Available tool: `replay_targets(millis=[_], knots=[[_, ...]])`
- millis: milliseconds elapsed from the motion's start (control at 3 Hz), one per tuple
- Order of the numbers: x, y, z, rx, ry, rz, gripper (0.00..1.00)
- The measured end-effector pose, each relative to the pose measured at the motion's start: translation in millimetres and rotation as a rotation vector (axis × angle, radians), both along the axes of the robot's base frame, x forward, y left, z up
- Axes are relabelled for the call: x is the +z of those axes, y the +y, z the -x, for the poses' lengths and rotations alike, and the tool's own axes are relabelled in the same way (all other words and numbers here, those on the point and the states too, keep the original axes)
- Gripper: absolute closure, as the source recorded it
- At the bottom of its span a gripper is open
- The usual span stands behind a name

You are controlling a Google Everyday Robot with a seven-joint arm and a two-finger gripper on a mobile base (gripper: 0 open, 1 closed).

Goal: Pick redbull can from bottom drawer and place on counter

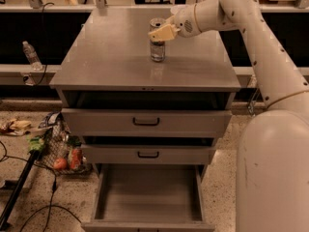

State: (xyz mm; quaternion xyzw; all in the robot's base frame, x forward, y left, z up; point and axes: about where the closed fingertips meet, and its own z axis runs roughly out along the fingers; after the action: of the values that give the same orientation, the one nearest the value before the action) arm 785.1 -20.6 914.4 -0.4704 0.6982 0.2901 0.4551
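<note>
The redbull can [157, 50] stands upright on the counter [106, 57], near its middle towards the back. My gripper [162, 32] is at the can's upper part, reaching in from the right, and the can's silver top shows just behind it. The bottom drawer [149, 197] is pulled fully out at the foot of the cabinet and its grey floor is bare.
Two upper drawers with black handles [146, 122] are slightly ajar. A clear water bottle [31, 55] stands on a ledge at the left. A wire basket with coloured items [63, 151], cables and a black pole [19, 190] lie on the floor at the left. My white arm [270, 57] fills the right side.
</note>
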Motion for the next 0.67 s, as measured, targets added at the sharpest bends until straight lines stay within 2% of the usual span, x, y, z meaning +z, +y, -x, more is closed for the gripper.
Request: replay_targets(millis=[333,667], knots=[[-8.8,-2.7,-4.8,-0.023,0.001,-0.01,0.28],[-12.9,-5.4,-6.0,-0.038,0.007,-0.006,0.05]])
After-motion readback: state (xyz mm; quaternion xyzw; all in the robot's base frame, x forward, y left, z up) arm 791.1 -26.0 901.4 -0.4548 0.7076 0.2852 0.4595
